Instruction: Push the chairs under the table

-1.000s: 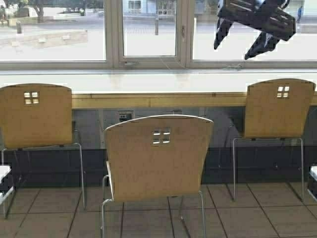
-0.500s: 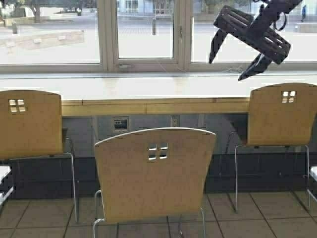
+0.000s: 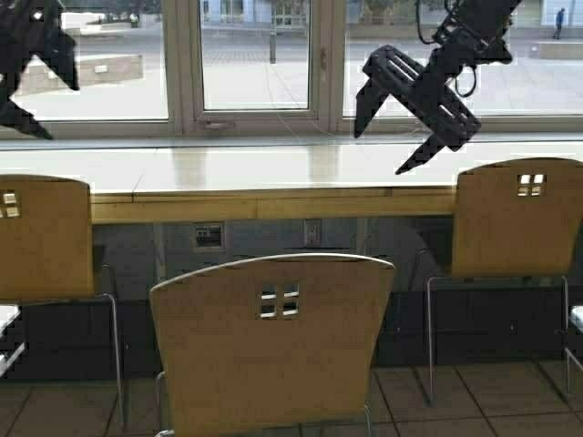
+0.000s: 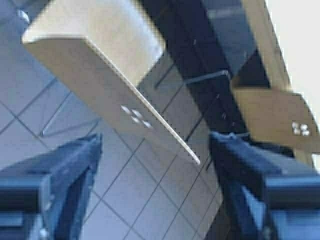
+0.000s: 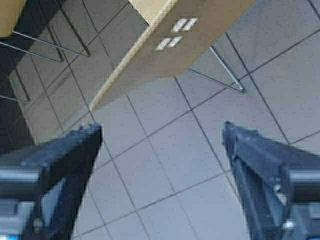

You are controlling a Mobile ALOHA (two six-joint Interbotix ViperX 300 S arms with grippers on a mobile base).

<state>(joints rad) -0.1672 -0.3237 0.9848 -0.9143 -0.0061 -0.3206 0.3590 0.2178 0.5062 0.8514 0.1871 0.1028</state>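
the light tan moulded-plywood chair (image 3: 273, 346) stands pulled out from the long light-wood counter table (image 3: 264, 205), back toward the robot — below both raised grippers, left gripper (image 3: 23, 77) and right gripper (image 3: 393, 135), jaws spread wide, empty.

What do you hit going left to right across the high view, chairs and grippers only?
Left gripper up high at the frame edge → left chair → middle chair, pulled out nearest the camera → right gripper raised over the table → right chair.
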